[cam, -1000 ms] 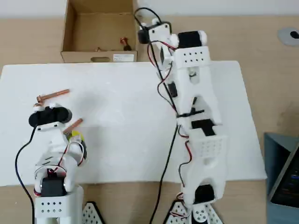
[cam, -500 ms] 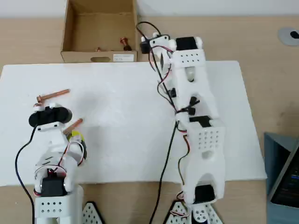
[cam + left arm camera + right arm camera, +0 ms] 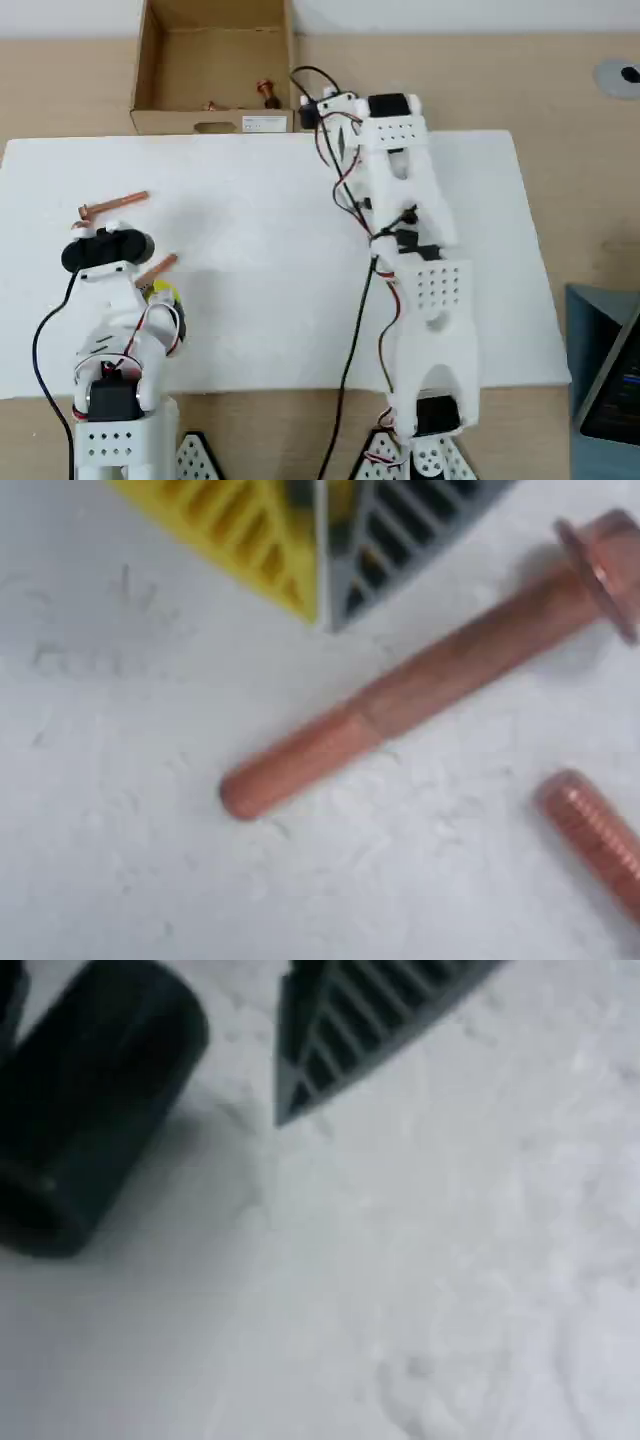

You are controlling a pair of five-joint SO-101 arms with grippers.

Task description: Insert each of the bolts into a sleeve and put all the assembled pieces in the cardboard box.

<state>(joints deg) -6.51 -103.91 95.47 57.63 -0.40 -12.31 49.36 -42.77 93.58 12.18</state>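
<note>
Wooden surface [image 3: 560, 80], one white foam sheet [image 3: 250, 300] on it.

- Cardboard box [image 3: 143, 70]: one, at 11 o'clock, open top. Two copper pieces inside by its near wall; details too small to tell.
- Bolts: two, at 9 o'clock on the sheet, well apart from the box: first bolt [image 3: 113, 204], second bolt [image 3: 155, 268].
- Left gripper [image 3: 320, 612]: closed, empty, tips just beside the first bolt.
- Right gripper [image 3: 330, 110]: at 12 o'clock by the box corner. Cannot tell its state.
- Dark cylinder [image 3: 90, 1100]: one, lying on the sheet.

Matt coppery metal bolt [image 3: 420, 695], rough white mat [image 3: 150, 860]
</note>
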